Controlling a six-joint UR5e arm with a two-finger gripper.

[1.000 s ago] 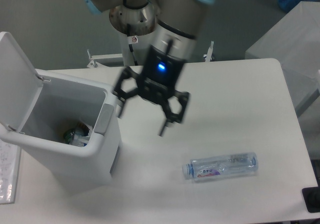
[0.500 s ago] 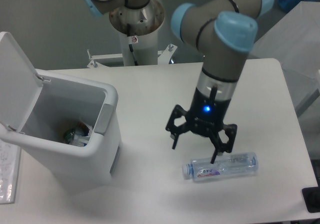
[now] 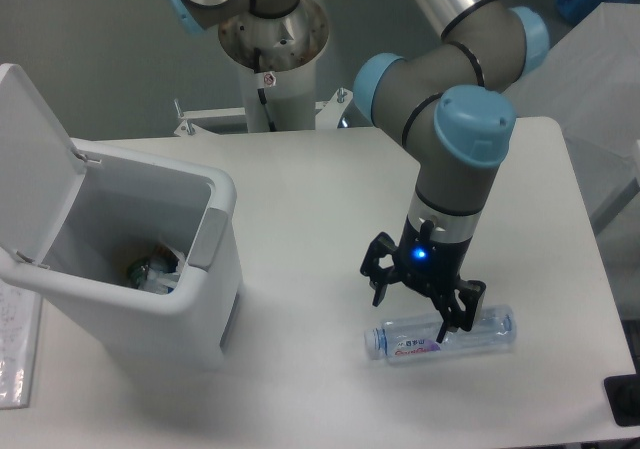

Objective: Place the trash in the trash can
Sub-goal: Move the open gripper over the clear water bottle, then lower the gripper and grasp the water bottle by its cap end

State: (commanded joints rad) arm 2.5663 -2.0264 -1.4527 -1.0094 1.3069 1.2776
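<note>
The clear plastic water bottle (image 3: 488, 327) with a blue-and-red label lies on its side near the table's front right, cap pointing left. My gripper (image 3: 410, 315) is open and over the bottle's left half. One fingertip appears behind the neck and does not touch the bottle; the other overlaps the bottle's body, so I cannot tell if that one touches it. The trash can (image 3: 150, 334), a tall white bin, stands at the left with its flip lid (image 3: 35, 159) swung open. Inside it lies the crumpled wrapper (image 3: 155, 269) with a green strip.
The robot's base column (image 3: 270, 39) rises behind the table's middle. A clear sheet (image 3: 15, 364) lies at the front left beside the bin. A black object (image 3: 622, 399) sits at the bottom right corner. A grey table (image 3: 575, 79) stands to the right.
The gripper swung from beside the trash can to the right and down, ending over the bottle. It stayed open. Bottle and bin have not moved.
</note>
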